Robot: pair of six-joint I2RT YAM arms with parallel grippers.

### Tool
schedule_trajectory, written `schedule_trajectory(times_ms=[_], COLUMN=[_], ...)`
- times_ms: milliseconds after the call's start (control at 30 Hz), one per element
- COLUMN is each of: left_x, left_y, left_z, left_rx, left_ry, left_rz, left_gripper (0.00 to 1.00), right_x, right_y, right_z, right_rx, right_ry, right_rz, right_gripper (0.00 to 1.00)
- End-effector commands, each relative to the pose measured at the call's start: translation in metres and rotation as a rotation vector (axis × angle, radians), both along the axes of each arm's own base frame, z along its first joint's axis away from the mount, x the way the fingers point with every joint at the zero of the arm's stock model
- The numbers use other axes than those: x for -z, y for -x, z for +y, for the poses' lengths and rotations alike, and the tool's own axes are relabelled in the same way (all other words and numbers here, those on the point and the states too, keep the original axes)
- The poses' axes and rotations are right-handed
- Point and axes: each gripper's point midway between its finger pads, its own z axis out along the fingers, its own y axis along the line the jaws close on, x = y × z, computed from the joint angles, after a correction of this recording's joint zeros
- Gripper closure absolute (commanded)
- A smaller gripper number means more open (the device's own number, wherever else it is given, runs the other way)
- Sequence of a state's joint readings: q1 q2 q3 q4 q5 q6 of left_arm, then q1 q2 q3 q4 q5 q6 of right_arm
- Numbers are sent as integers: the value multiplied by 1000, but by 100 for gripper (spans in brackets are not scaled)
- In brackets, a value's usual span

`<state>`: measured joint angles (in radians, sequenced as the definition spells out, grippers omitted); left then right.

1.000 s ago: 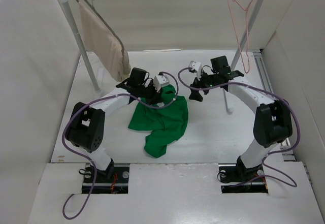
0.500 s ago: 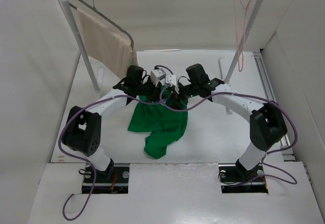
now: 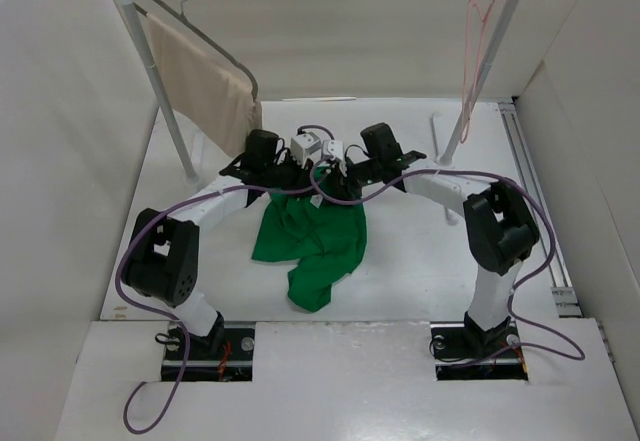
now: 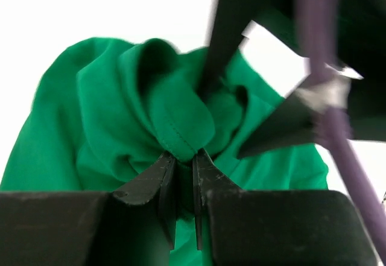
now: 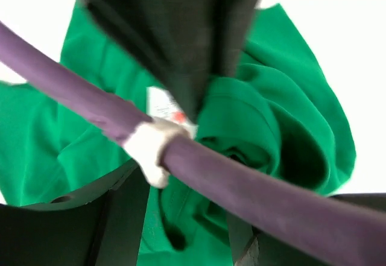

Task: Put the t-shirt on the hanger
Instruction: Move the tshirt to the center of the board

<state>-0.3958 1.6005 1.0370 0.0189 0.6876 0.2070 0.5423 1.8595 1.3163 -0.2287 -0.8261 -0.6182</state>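
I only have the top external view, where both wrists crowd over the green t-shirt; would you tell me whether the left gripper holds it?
Observer: Yes, the left wrist view shows the left gripper pinched shut on a stitched fold of the t-shirt.
Operator: And the other one?
Observer: The right gripper has its jaws apart, green cloth between them, in its wrist view.
Operator: Anything marking the neck?
Observer: A white tag shows above the purple cable crossing that view.
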Motion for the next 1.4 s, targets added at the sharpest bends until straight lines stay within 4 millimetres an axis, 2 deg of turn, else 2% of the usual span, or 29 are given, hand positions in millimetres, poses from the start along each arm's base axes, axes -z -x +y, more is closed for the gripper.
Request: schedule_trajectory(times_ms=[0,200,233,267,300,367,433,467,500,533,667,700,767,800,833,867,1067,1133,1300,1333,1367], left_x=[-41,-49,-49,-50,-50,-50,-49,-49,-47,-47,-40,-38,-34,-31,-27,-32,-20,-16,-1,-4,-2], left_y=[11,13,13,12,12,14,13,11,12,11,10,10,11,13,15,14,28,34,51,51,59], left_z=[-22,-26,-26,-27,-27,-26,-25,-24,-24,-23,-16,-13,-10,-7,-6,-5,8,13,32,37,41], left_rx=[120,145,145,145,145,145,137,127,127,118,108,98,90,79,84,75,78,110,209,224,250], left_ry=[106,134,134,137,137,137,132,126,123,117,90,76,62,52,45,44,-12,-48,-180,-198,-220], left_rz=[-113,-117,-117,-125,-125,-125,-127,-130,-122,-124,-114,-124,-129,-126,-126,-141,-137,-145,-193,-213,-203], left_gripper=[100,100,100,100,100,100,90,77,70,66,65,66,78,84,95,100,100,100,100,100,100], right_x=[-13,-4,1,-4,-2,-2,-1,-6,-4,-10,-11,-14,-21,-19,-17,-16,-5,-3,-1,0,0], right_y=[-39,-71,-76,-78,-82,-83,-80,-81,-77,-79,-77,-74,-77,-73,-73,-72,-69,-75,-74,-72,-70], right_z=[2,4,1,4,2,0,-6,-8,-10,-17,-49,-50,-63,-64,-66,-73,-97,-110,-116,-117,-111], right_rx=[93,212,227,225,230,242,241,239,240,253,321,321,349,349,359,372,438,473,487,487,468], right_ry=[-34,-26,-27,-49,-60,-75,-81,-92,-87,-93,-77,-79,-79,-75,-65,-59,-15,-5,34,40,42], right_rz=[-33,-11,0,-8,0,19,25,21,28,19,19,16,-8,-2,2,11,21,26,17,26,18], right_gripper=[45,41,47,54,64,100,100,100,100,100,100,100,100,100,100,100,100,100,100,100,100])
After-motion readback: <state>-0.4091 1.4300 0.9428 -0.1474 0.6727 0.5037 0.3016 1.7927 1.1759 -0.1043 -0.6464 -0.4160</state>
